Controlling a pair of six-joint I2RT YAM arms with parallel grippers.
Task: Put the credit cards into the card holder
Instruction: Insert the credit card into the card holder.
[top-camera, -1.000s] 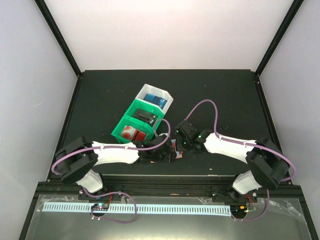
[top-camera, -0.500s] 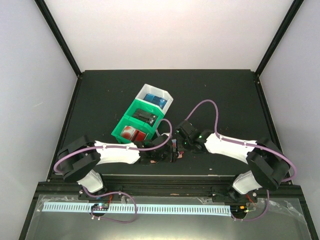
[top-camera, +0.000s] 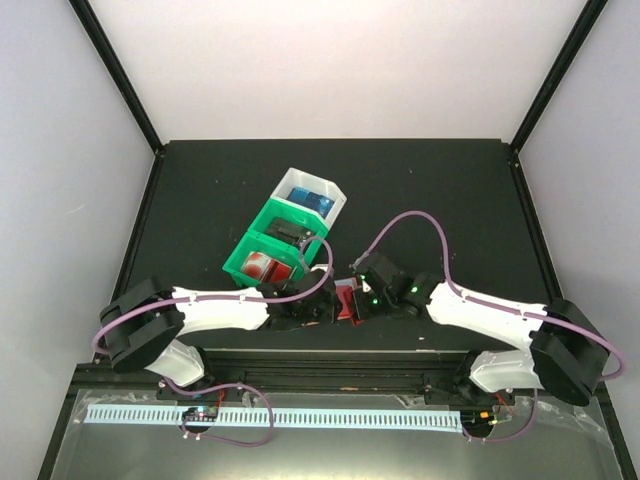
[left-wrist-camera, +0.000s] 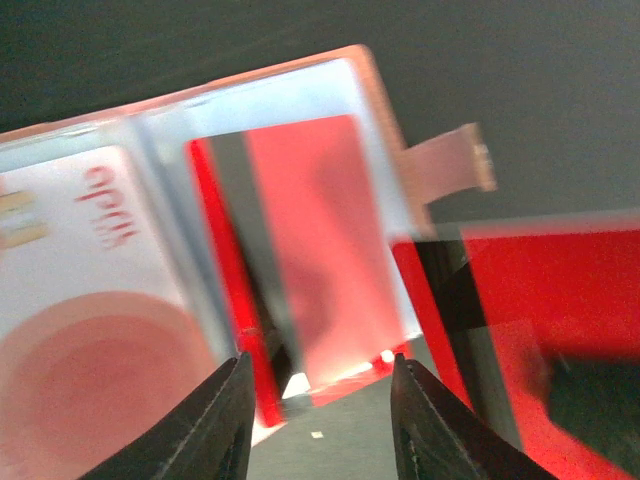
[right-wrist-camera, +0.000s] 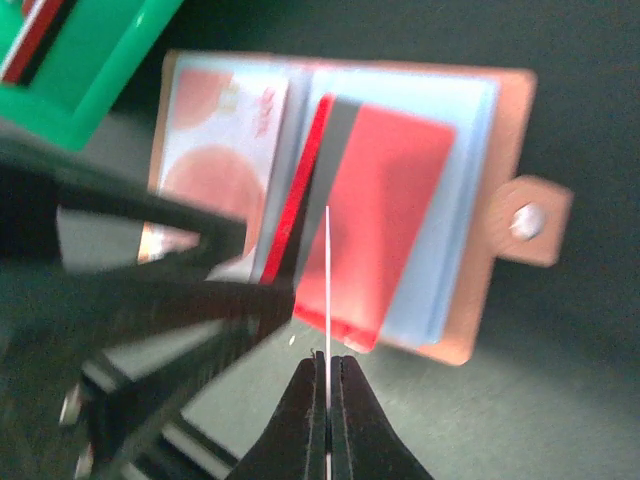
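Observation:
The card holder (right-wrist-camera: 505, 170) lies open on the table, with its snap tab (right-wrist-camera: 528, 222) to the right. It also shows in the top view (top-camera: 345, 301). A white-and-red credit card (right-wrist-camera: 225, 140) sits in its left slot. A red credit card (right-wrist-camera: 395, 215) sticks partly out of its right slot, as the left wrist view (left-wrist-camera: 320, 270) also shows. My right gripper (right-wrist-camera: 327, 365) is shut on another red card (left-wrist-camera: 560, 290), seen edge-on (right-wrist-camera: 327, 270) just above the wallet's near edge. My left gripper (left-wrist-camera: 318, 400) is open, with its fingers (left-wrist-camera: 225, 420) at the wallet's near edge.
Green and white bins (top-camera: 285, 240) holding small items stand just behind the wallet to the left. A green bin corner (right-wrist-camera: 90, 70) lies close to the wallet. The left gripper's dark fingers (right-wrist-camera: 150, 290) sit beside my right gripper. The table's front rail (top-camera: 330, 350) is near.
My right gripper has moved slightly inward and nearer the front edge. My right gripper has raised its card a little, and the left gripper has closed in on the wallet's left side.

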